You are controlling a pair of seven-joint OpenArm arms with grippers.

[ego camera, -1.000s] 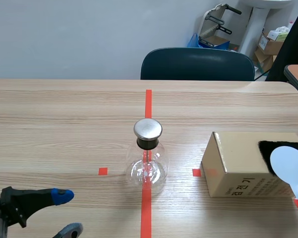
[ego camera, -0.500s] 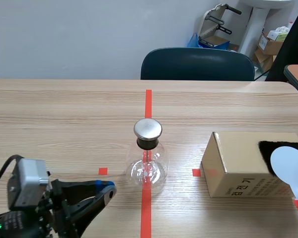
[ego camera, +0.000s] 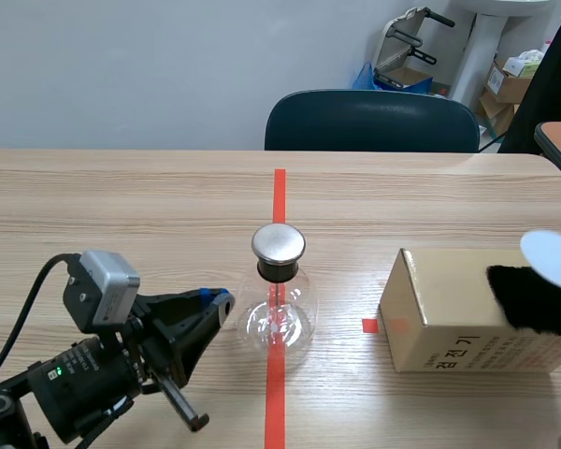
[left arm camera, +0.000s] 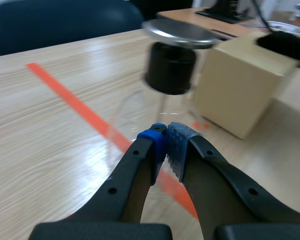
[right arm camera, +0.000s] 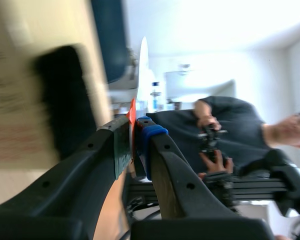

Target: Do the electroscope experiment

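Scene view: a clear, round-bellied glass electroscope flask (ego camera: 279, 318) stands upright on the red tape line at mid-table. It is capped by a flat silver metal disc (ego camera: 279, 243) over a black stopper (ego camera: 279, 271). The flask is judged fragile, smooth and slippery, and easily tipped if nudged. If it must be held, the stopper neck is favoured and the disc left untouched.

The left gripper (left arm camera: 165, 141) lies just beside the flask's belly, pads pressed together, nothing held. The right gripper (right arm camera: 135, 125) is clamped on the thin red handle of a flat white plastic paddle (ego camera: 550, 251). The paddle is seen just over a black furry patch (ego camera: 533, 301) on the tan cardboard box (ego camera: 439, 313); contact cannot be told. It is judged stiff and light.
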